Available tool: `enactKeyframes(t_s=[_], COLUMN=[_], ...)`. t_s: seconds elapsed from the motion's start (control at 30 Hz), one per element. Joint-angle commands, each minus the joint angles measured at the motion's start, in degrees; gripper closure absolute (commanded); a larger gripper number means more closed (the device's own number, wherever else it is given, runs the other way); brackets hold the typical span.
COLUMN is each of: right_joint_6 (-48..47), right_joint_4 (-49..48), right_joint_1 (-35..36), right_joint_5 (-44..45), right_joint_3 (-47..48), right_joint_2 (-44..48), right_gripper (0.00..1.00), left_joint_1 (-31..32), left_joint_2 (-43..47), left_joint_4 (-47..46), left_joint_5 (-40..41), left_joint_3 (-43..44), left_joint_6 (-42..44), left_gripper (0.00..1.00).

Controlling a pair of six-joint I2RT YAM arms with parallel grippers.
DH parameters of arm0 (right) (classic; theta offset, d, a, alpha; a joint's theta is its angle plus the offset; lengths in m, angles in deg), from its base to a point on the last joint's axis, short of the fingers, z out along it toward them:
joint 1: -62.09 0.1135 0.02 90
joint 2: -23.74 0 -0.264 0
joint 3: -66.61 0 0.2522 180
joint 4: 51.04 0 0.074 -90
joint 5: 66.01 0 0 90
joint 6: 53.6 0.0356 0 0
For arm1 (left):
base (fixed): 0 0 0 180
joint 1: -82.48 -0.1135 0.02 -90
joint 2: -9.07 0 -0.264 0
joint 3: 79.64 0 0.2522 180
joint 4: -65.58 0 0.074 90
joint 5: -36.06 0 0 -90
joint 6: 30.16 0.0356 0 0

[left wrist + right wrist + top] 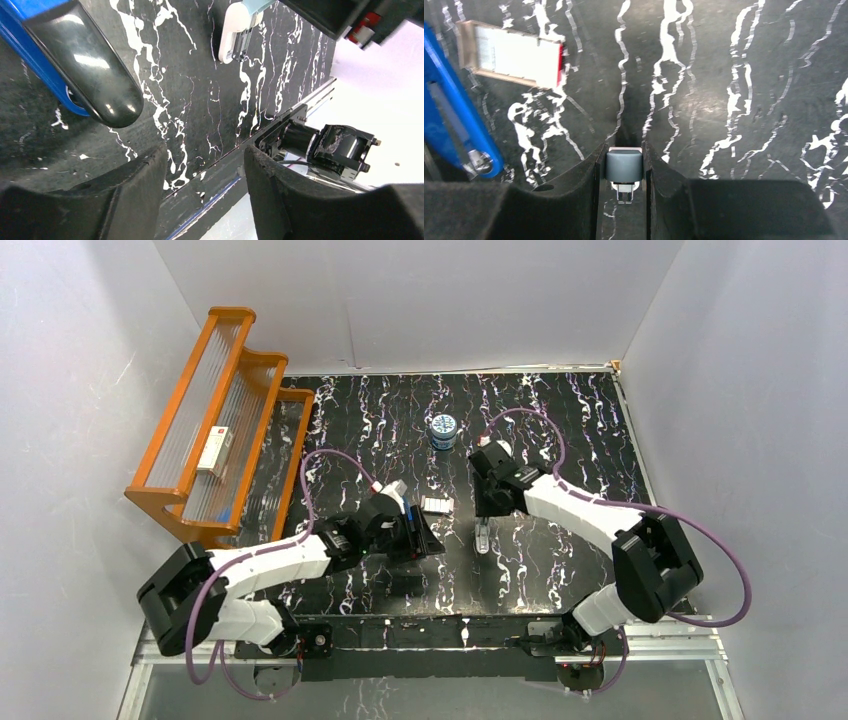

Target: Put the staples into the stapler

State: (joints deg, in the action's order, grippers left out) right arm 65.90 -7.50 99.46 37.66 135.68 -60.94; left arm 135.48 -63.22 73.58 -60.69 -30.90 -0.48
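Observation:
The stapler (85,70), blue with a glossy black end, lies at the upper left of the left wrist view; only a blue bit of the stapler (404,508) shows beside the left wrist from above. My left gripper (205,152) stands open beside it, nothing between its fingers. The staples (511,55), a small box with a pale tray and a red end, lie flat next to the stapler (451,120). My right gripper (624,150) is shut on a small white and light-blue tool (624,167) that it holds up off the table to the right of the staples (437,505).
An orange rack (180,500) stands at the far left with a longer white box (214,451) on it. A small round blue-and-white tin (443,430) sits at the back middle. The right arm's base motor (335,145) lies past the table's near edge.

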Motion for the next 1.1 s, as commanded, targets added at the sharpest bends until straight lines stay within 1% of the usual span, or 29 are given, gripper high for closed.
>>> enactKeyframes(t_s=[0.0,0.17,0.37,0.5,0.77,1.07], right_joint_6=[5.0,8.5,11.0,11.5,10.9,9.9], right_joint_4=[-2.7,-3.2,-5.5,-9.0,-15.4,-18.6], right_joint_1=[4.7,10.6,16.4,18.8,21.7,24.7], right_joint_5=[2.1,6.6,13.5,17.9,23.9,29.1], right_joint_3=[-0.9,-0.9,-1.3,-3.7,-9.4,-12.2], right_joint_2=[2.5,0.6,-1.2,-0.6,2.2,5.5], right_gripper=[0.77,0.77,0.77,0.78,0.78,0.77], left_joint_1=[3.0,5.4,5.7,5.7,5.7,5.7], left_joint_2=[-2.4,-4.0,-4.4,-4.0,-3.9,-4.9], left_joint_4=[-3.0,-4.0,-6.9,-7.0,-6.1,-5.8], left_joint_5=[1.9,4.9,6.0,8.1,9.2,9.3], left_joint_3=[0.1,-2.0,-6.1,-7.1,-7.2,-6.3], left_joint_6=[-6.1,-10.7,-13.6,-14.0,-13.7,-13.2], left_gripper=[0.48,0.56,0.63,0.64,0.64,0.64])
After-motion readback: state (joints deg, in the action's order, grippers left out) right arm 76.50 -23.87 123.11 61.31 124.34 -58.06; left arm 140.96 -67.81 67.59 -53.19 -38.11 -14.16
